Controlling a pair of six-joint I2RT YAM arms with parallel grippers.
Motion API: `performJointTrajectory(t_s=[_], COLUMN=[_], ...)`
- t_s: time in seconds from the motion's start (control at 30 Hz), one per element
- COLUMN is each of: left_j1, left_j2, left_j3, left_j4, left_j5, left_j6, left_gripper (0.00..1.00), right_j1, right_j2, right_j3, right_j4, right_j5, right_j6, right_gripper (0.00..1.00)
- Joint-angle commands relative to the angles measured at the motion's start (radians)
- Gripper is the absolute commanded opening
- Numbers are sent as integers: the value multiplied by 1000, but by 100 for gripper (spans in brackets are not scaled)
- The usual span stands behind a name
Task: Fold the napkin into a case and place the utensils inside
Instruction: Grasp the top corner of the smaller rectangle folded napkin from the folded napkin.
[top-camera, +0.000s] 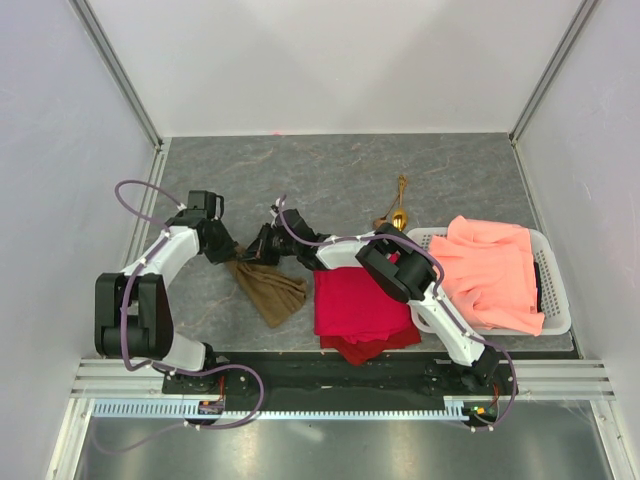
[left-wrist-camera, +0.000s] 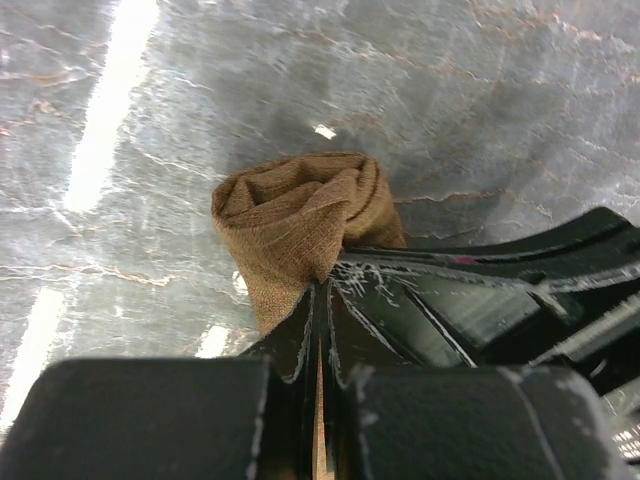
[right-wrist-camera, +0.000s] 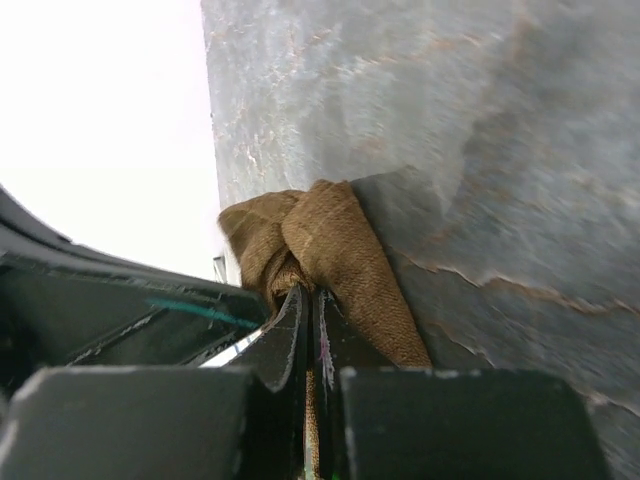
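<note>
Left claw (top-camera: 236, 256) and right claw (top-camera: 262, 246) are each clenched on the napkin (top-camera: 272, 290) at its bunched end, left of frame centre, probably to pull it flat for folding (nothing folded yet). The utensils (top-camera: 397, 212) lie close together, right of centre, on the tabletop (top-camera: 300, 170).

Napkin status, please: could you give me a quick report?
Left end effector and right end effector both shut on napkin. Napkin bunched, not folded. Utensils together, by the basket; red cloth beside napkin.
</note>
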Motion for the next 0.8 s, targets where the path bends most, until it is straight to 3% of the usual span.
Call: performJointTrajectory(t_s=[0.0, 0.13, 0.23, 0.43, 0.5, 0.6, 0.77], left_j1=[40, 109, 170, 244, 249, 235, 149], left_j2=[-18, -90, -136, -142, -118, -75, -99], left_j3=[-20, -72, -105, -76, -63, -63, -80], left_j4=[13, 51, 99, 74, 74, 96, 77], left_j5=[58, 116, 200, 220, 258, 344, 219], left_j6=[-6, -34, -30, -28, -13, 27, 55], left_gripper=[6, 27, 29, 29, 23, 26, 35], right_j1=[4, 4, 5, 10, 15, 24, 31], right_j2=[-12, -3, 11, 8, -6, -12, -15], right_j3=[50, 56, 70, 79, 82, 116, 133], right_j4=[-17, -23, -32, -60, -86, -161, -181], right_j5=[4, 3, -5, -7, 12, 29, 19], right_j6=[-89, -103, -107, -130, -171, -227, -230], right_gripper=[5, 5, 5, 4, 4, 4, 4])
